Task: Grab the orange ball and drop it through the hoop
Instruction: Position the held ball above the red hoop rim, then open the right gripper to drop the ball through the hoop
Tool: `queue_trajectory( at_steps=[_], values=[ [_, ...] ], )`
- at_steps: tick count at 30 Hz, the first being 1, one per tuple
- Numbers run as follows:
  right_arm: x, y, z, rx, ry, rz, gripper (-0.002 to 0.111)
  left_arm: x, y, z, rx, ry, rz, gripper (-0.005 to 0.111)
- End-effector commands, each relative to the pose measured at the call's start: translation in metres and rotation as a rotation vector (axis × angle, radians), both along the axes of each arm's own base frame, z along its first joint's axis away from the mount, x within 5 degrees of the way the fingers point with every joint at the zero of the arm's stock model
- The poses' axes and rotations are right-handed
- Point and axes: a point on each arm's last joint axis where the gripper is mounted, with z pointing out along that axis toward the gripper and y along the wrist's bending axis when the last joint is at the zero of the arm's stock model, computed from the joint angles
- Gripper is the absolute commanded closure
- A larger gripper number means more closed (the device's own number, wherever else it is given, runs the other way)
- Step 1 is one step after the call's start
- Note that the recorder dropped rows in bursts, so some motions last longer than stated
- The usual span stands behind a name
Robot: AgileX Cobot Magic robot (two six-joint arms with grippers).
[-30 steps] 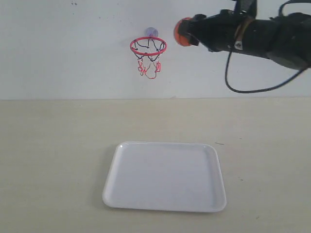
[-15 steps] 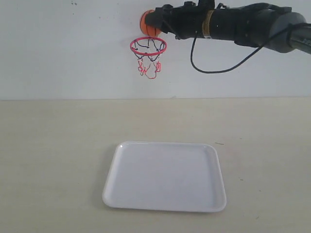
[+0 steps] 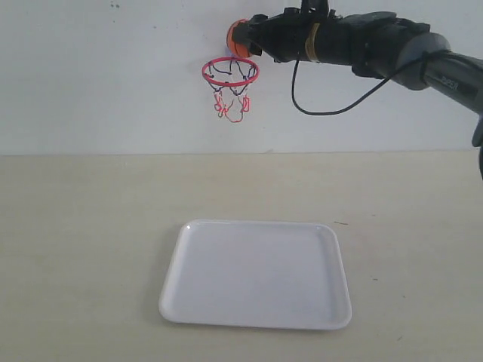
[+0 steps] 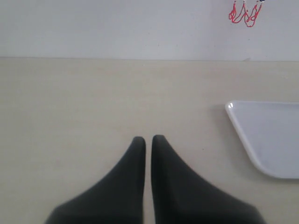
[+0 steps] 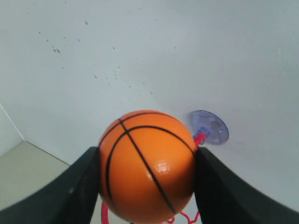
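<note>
While the right gripper clamps the orange ball, it hangs just above the hoop.
Its two black fingers press the ball's sides, high against the white wall, with the bluish suction cup just beside the ball. Below, a white tray lies near the front edge of the surface, about midway along it. The left gripper is low over the surface, fingers together and holding nothing.
</note>
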Motion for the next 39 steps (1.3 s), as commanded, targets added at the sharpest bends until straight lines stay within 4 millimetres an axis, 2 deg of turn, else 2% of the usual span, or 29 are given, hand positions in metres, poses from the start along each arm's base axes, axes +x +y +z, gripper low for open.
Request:
queue_trajectory(
  at_steps=[1,7,12,16,26,33,35,36,37,39],
  values=[
    [0.001,0.002,0.006,0.001,-0.026,-0.017,0.108,0.000,0.000,-0.001,-0.008,-0.002,0.000,0.103],
    [0.001,0.004,0.002,-0.001,-0.015,0.004,0.108,0.000,0.000,-0.001,-0.008,-0.002,0.000,0.103],
    [0.005,0.006,-0.015,-0.009,0.014,0.013,0.108,0.000,0.000,-0.001,-0.008,-0.002,0.000,0.103],
    [0.006,0.007,-0.021,-0.015,0.018,0.019,0.108,0.000,0.000,-0.001,-0.008,-0.002,0.000,0.103],
    [0.007,0.007,-0.007,-0.005,-0.039,0.011,0.108,0.000,0.000,-0.001,-0.008,-0.002,0.000,0.103],
    [0.003,0.018,-0.006,-0.076,-0.114,0.030,0.108,0.000,0.000,-0.001,-0.008,-0.002,0.000,0.103],
    [0.002,0.021,-0.006,-0.085,-0.125,0.021,0.104,0.000,0.000,-0.001,-0.008,-0.002,0.000,0.103],
    [0.002,0.023,-0.006,-0.086,-0.127,0.011,0.098,0.000,0.000,-0.001,-0.008,-0.002,0.000,0.103],
    [0.002,0.023,-0.006,-0.086,-0.128,-0.002,0.089,0.000,0.000,-0.001,-0.008,-0.002,0.000,0.103],
    [0.003,0.023,-0.006,-0.075,-0.120,-0.025,0.064,0.000,0.000,-0.001,-0.008,-0.002,0.000,0.103]
  ],
)
